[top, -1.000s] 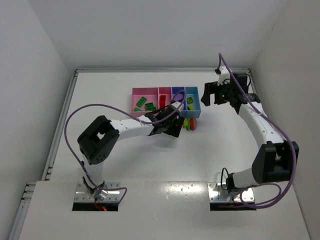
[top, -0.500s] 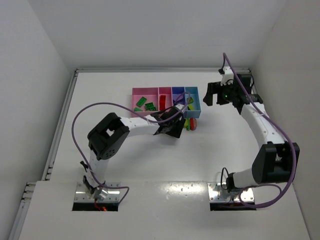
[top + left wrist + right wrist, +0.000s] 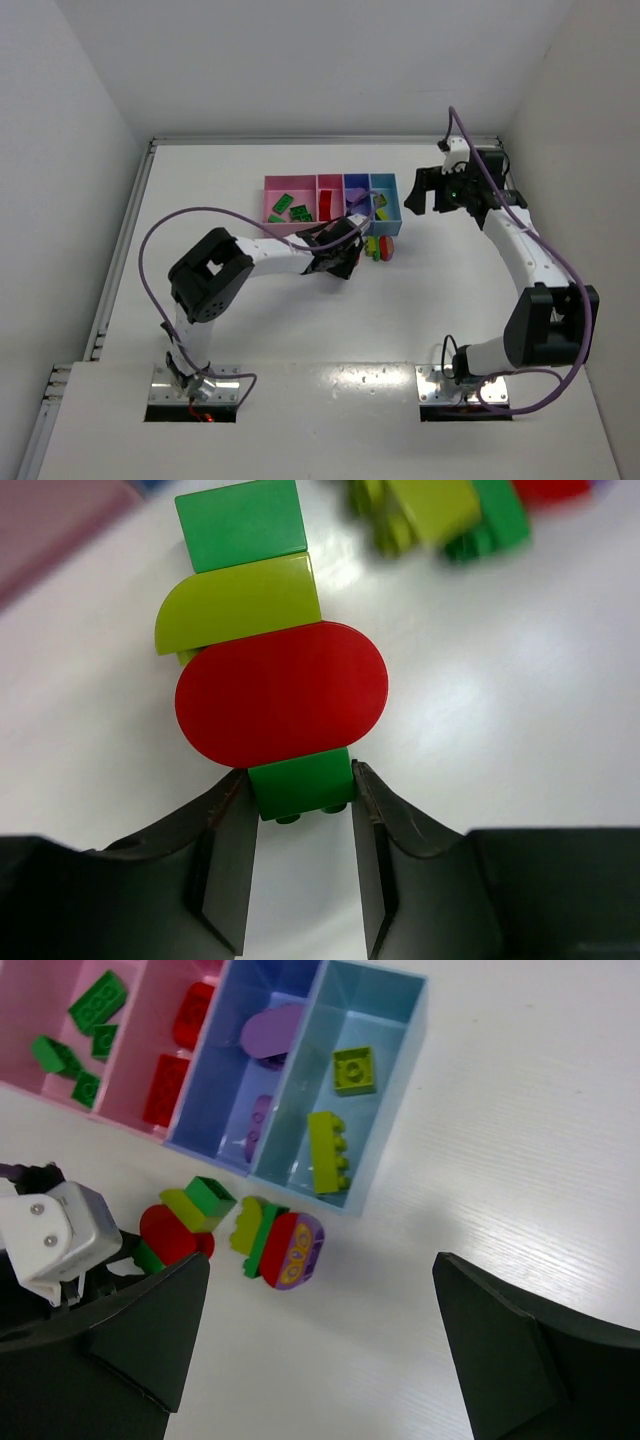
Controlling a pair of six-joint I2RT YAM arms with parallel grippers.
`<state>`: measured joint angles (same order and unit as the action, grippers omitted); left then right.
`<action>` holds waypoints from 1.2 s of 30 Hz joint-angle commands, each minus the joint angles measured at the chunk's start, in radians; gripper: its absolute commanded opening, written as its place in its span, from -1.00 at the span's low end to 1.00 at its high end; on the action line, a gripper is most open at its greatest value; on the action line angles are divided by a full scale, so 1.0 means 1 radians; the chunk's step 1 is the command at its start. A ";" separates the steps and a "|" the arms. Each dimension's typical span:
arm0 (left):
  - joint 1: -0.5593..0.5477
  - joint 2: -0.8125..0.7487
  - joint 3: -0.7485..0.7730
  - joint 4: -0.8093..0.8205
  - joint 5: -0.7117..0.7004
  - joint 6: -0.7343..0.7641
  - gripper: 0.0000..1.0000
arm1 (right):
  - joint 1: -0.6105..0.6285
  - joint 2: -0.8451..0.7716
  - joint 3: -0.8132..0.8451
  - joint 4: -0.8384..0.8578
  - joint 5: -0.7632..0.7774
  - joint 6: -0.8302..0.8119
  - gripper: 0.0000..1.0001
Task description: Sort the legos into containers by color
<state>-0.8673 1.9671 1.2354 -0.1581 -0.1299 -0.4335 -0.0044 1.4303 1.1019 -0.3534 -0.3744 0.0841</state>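
While the left tool (image 3: pixel 298 785) clamps its green end, the lego stack (image 3: pixel 280 695) extends straight away.

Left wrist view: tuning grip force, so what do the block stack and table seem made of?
Red, yellow-green and green block stack: likely hard moulded plastic, smooth, slight sheen, crisp studs. White table: smooth glossy surface, perhaps laminate; it shows soft glare.

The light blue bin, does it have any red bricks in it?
No, the light blue bin holds only two yellow-green legos, as the right wrist view shows.
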 commanded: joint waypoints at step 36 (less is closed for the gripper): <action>0.028 -0.651 -0.223 -0.052 0.196 0.570 -0.91 | 0.218 0.246 -0.008 0.220 -0.913 0.313 0.41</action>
<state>-0.8474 1.3334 0.9676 -0.2466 0.0998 0.1249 0.2054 1.6661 1.0882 -0.1501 -1.2518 0.4248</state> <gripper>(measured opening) 0.435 0.709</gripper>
